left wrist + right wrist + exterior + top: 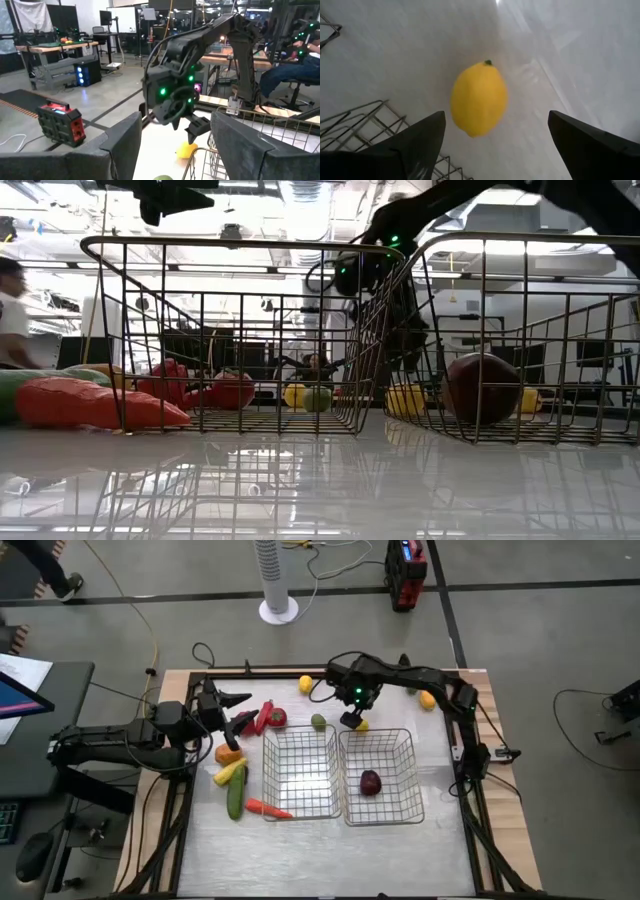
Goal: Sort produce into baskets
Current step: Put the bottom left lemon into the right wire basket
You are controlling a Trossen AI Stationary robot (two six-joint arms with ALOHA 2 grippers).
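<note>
The pale table (330, 860) stands in a workshop with a grey floor, and a white fan (276, 580) is behind it. In the middle of the table two wire baskets sit side by side, touching. The left basket (298, 772) has nothing inside, and the right basket (380, 778) holds one dark plum (371, 783).

The right gripper (492, 137) hangs low over a lemon (479, 98), which lies on the table just behind the back rim of the right basket. Its two fingers are spread wide, one on each side of the lemon, and they do not touch it, so nothing is held yet. I think the gripper is placed this way to come down and close on the lemon, which then needs only a short way over the rim.

The left gripper (232, 710) waits above the produce at the left side of the table. Its fingers are about half open and I see nothing between them.

Most produce is not yet sorted: a red pepper (271, 718), a cucumber (235, 800) and a carrot (268, 808) lie left of the left basket, a lime (318, 721) behind it, and one more lemon and an orange-yellow fruit further back
</note>
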